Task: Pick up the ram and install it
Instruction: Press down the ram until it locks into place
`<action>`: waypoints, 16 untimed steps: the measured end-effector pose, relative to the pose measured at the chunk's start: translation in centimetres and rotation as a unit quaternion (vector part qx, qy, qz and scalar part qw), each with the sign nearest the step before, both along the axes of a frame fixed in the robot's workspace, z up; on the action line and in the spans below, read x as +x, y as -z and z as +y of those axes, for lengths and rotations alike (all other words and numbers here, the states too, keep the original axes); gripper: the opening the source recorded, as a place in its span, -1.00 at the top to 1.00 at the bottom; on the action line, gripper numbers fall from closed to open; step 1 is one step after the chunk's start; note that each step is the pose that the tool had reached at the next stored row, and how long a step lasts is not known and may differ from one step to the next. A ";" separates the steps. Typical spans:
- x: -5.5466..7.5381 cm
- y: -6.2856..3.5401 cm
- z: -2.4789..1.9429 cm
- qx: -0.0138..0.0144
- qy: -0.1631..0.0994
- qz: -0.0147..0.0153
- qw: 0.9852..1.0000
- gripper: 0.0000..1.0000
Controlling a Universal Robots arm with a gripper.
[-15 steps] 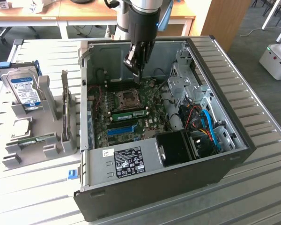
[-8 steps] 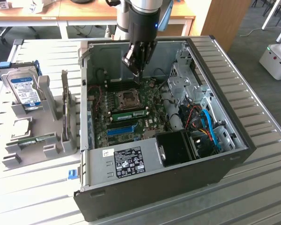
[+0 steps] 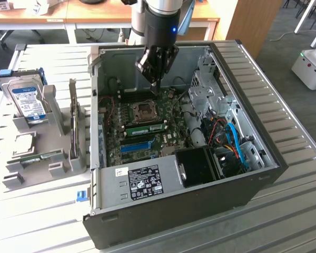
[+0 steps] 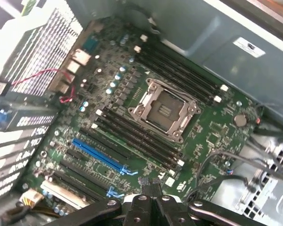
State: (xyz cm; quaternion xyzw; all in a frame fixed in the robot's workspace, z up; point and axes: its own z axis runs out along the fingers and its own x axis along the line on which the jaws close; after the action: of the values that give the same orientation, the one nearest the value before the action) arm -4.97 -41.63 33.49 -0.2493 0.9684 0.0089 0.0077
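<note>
Risked, by my judgement, clipping the CPU socket (image 3: 146, 110) or the memory slot latches on a descent, with the fingers closed into a narrow tip just above the motherboard (image 3: 171, 138). Hung nose-down inside the open computer case (image 3: 263, 105), gripper (image 3: 155, 88) clenched on nothing visible. Showed the ram (image 3: 36, 157) well apart, lying in a grey holder (image 3: 26, 171) on the counter (image 3: 42, 221), at the exterior view's left.

Black gripper (image 3: 156, 74), blue light, seemingly screw-studded linkages.
</note>
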 end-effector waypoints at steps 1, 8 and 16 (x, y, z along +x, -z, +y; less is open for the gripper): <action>0.0 0.00 0.00 0.000 0.008 0.000 1.000 0.79; 0.0 0.03 0.00 0.000 0.062 0.000 0.998 0.79; 0.0 0.07 0.00 0.000 0.122 0.000 0.993 0.79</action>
State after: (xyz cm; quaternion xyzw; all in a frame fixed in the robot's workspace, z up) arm -4.97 -41.63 33.42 -0.1292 0.9915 0.0079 0.0087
